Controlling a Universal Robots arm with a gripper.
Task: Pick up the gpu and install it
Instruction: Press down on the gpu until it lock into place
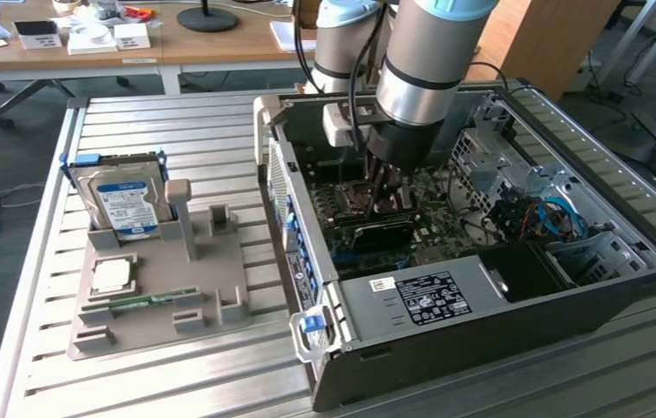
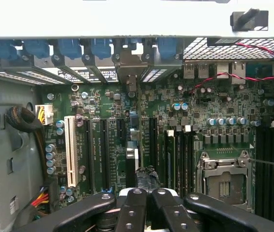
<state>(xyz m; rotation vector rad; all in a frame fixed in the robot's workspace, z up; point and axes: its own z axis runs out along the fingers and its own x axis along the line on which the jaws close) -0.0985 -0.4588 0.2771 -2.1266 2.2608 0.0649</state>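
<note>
gpu [image 1: 382, 228]: I see a dark card with a black cooler face, lying among the motherboard's slots inside the open case, directly under my gripper.
gripper [image 1: 383, 198]: I read the fingers as fully closed, pressed together just above the card; whether they pinch its edge I cannot tell.
motherboard [image 2: 209, 111]: green, with black slots, one white slot and an empty processor socket.
computer case [image 1: 606, 287]: side open, lying on the slatted table [image 1: 165, 383].
power supply label [image 1: 430, 298]: black with white print, unreadable to me.
hard drive [image 1: 125, 205]: blue-white label, upright in the grey holder at the exterior view's left.
</note>
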